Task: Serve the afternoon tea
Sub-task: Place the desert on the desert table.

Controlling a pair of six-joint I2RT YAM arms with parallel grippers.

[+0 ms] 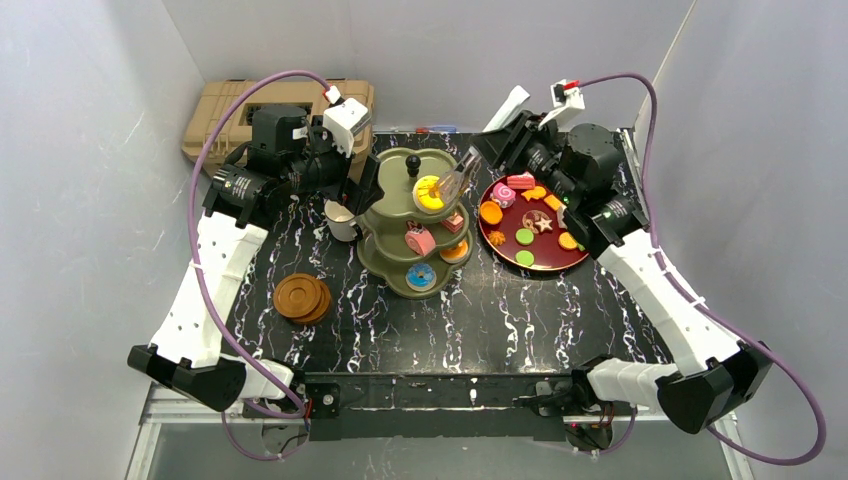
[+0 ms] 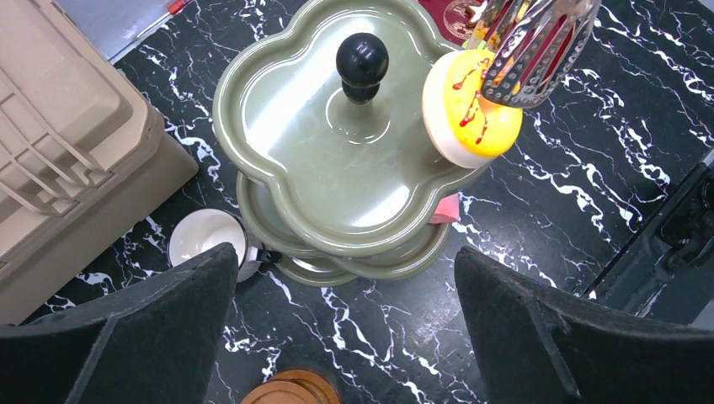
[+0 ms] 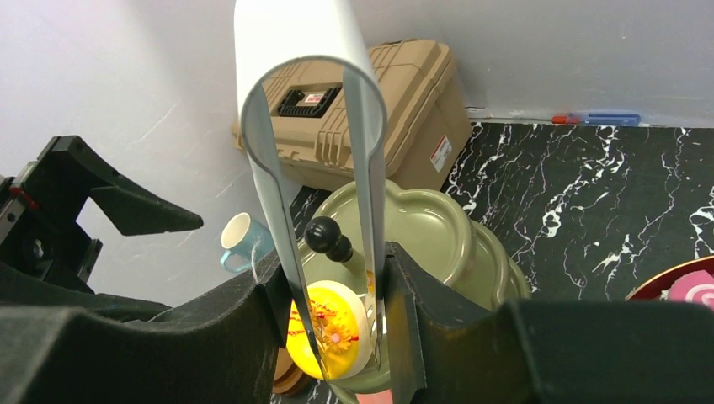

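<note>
Grip: right gripper [image 3: 333, 295] clamped on metal tongs [image 3: 362, 126]
Tong tips: pinching yellow pastry [image 3: 330, 337]
Pastry position: over olive stand [image 3: 438, 227], near black knob [image 3: 324, 236]
Background: tan toolbox [image 3: 383, 101]; white-and-blue cup [image 3: 240, 237]

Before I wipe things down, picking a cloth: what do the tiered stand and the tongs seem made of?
The stand looks like glossy plastic or glazed ceramic: smooth olive surface, soft highlights. The tongs look like polished metal: mirror-bright slotted tips.

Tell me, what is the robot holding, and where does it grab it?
The right tool squeezes metal tongs around their two arms; the tongs' tips pinch a yellow donut at its rim. The left tool is open and holds nothing.
</note>
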